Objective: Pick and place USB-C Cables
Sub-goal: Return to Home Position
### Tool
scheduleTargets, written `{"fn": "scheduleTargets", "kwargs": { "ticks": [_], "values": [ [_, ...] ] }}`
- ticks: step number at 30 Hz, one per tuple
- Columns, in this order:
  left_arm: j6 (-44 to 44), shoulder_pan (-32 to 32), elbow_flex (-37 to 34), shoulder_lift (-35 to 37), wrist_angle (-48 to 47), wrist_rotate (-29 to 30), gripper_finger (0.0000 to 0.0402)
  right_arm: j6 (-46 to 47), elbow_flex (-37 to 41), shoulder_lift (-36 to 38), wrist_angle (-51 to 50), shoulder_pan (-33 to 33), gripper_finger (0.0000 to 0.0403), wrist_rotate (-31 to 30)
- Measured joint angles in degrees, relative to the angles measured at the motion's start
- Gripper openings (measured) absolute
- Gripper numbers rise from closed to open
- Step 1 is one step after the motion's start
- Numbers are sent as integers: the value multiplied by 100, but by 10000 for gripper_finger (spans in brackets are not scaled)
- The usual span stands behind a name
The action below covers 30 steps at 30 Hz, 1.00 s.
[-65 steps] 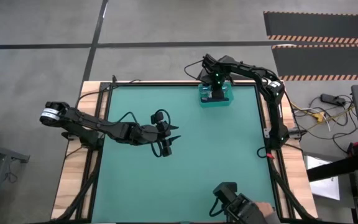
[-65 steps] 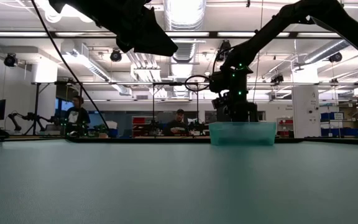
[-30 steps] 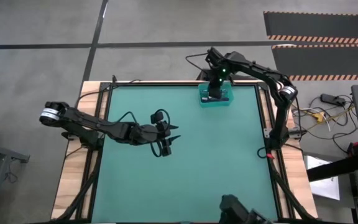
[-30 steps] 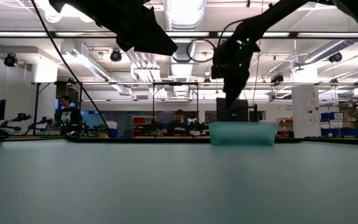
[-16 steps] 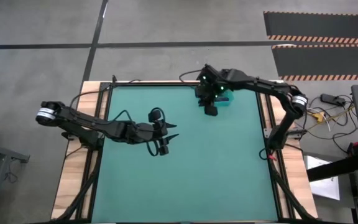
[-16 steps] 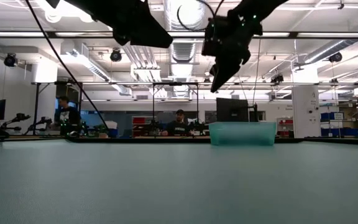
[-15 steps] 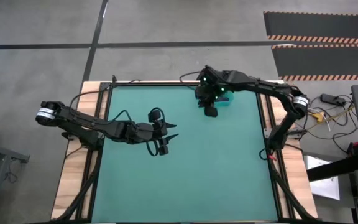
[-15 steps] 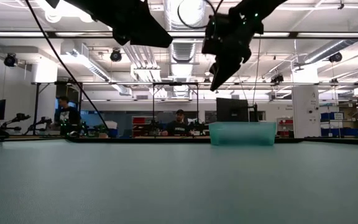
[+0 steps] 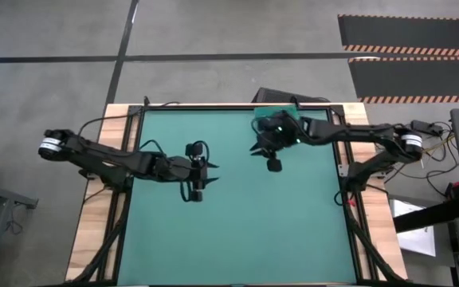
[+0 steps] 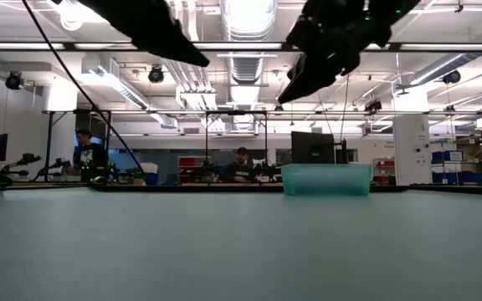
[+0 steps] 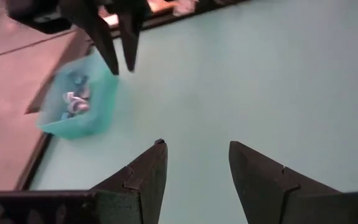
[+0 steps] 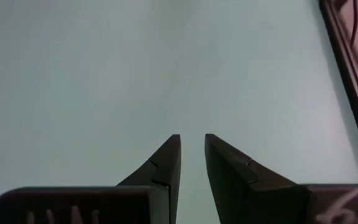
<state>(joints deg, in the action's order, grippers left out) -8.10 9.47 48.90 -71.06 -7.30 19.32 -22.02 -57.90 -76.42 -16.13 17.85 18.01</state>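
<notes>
The USB-C cables (image 11: 73, 102) show only in the left wrist view, as small white and bluish bundles lying inside a teal bin (image 11: 98, 115) at the table's far edge. The same bin (image 10: 325, 178) stands on the table in the low view and is half covered by the right arm in the high view (image 9: 285, 115). My right gripper (image 12: 191, 138) hangs in the air just near of the bin (image 9: 255, 148), open by a narrow gap and holding nothing. My left gripper (image 11: 194, 146) hovers over the table's middle (image 9: 210, 171), partly open and holding nothing.
The green table top (image 9: 237, 231) spreads bare in front of both grippers. A dark raised frame (image 12: 347, 68) runs along the table's edges. In the low view, people and workbenches (image 10: 241, 163) stand in the room far behind the table.
My right gripper has risen out of the bin and swung toward the table's middle and near side, tipping from pointing down toward level. My left gripper has drawn back a little toward the table's left. The bin has stayed where it was.
</notes>
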Motion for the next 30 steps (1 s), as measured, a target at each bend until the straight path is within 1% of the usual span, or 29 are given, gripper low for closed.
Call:
{"fn": "scheduleTargets", "kwargs": {
  "ticks": [3, 6, 10, 12, 17, 20, 24, 28, 30],
  "values": [
    [-146, 0, -141, 211, -219, -278, 157, 119, 599, 305, 655, -151, 63, 1],
    [-166, 0, -454, 495, -220, -487, 157, 260, 1141, 605, 1143, -265, 63, 1],
    [-118, 0, -997, 1059, -19, -517, 156, 525, 1789, 956, 1708, -435, 63, -3],
    [-37, 0, -1280, 1397, 98, -519, 149, 647, 2063, 1129, 1932, -527, 63, -3],
    [33, 0, -1814, 2303, 416, -530, 109, 909, 2549, 1558, 2207, -678, 63, -31],
    [33, 0, -2041, 2817, 437, -530, 79, 1005, 2754, 1796, 2327, -778, 63, -231],
    [31, 0, -2283, 3381, 484, -530, 42, 1016, 2967, 2098, 2429, -863, 63, -451],
    [26, 0, -2592, 3882, 495, -537, 11, 1005, 3094, 2349, 2427, -863, 63, -458],
    [25, 0, -2755, 4097, 518, -540, 3, 948, 3125, 2436, 2399, -861, 63, -460]
  ]
}}
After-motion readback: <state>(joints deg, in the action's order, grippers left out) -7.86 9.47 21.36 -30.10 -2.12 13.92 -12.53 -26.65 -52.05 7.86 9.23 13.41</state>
